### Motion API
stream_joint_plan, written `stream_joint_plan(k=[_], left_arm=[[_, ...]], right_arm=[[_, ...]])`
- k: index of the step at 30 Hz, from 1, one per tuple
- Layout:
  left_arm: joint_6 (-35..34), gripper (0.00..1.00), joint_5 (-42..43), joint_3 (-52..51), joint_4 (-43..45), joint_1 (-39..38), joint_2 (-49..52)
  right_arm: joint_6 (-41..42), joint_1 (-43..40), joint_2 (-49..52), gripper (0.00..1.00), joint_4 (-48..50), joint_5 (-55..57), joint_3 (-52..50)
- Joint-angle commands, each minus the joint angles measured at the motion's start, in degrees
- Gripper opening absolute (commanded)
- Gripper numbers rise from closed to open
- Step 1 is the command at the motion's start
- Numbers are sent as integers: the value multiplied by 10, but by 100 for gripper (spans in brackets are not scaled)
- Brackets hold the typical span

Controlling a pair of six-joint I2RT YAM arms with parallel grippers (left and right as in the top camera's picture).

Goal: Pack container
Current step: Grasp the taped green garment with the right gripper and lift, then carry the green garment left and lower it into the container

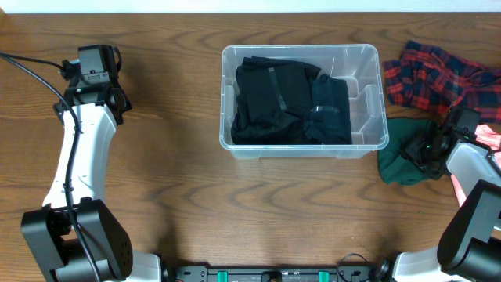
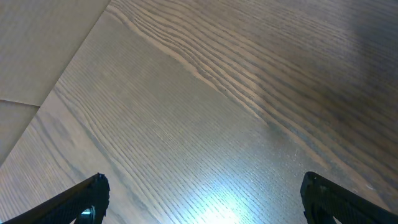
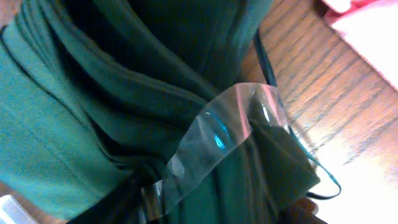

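- Nearest the robot, the desk (image 1: 235,219) shows bare dark wood grain between the two arm bases.
- At the right, the right end effector (image 1: 416,150) sits on a green garment (image 1: 394,163) lying crumpled just beside the bin's near right corner. The right wrist view shows the cloth bunched into deep folds, with one clear finger (image 3: 217,134) pressed across them: the end effector is closing on the green garment.
- A pink item (image 1: 489,135) lies at the right edge, partly cut off by the frame.
- The container (image 1: 227,102), a clear plastic bin with rounded corners, stands upright in the middle of the desk towards its far side. Inside it are black clothes (image 1: 274,102), folded and covering most of the floor, with a bare strip along the right wall.
- A red and navy plaid shirt (image 1: 438,74) lies rumpled to the right of the bin, beyond the green garment.
- At the far left, well apart from the bin, the left end effector (image 2: 205,190) hangs over bare wood with its fingers spread wide and nothing between them.
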Motion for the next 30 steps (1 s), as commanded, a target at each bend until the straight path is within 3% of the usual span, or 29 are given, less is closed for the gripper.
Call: stream_joint_plan(k=[1,11,16,23,30], left_arm=[[6,98,-9,8,-2,2,-7],[6,98,-9,8,-2,2,-7],[6,98,-9,8,-2,2,-7],[6,98,-9,8,-2,2,-7],[6,98,-9,8,-2,2,-7]], right_arm=[[-14,0,5,42,-10,4,-16],[-52,5,-71,36,-112,-39,74],[-103,43,-126,32,-141,-120,151],[-100,154,-151,27,-128,-134,245],[-70,253,-139,26,-20,-111,254]])
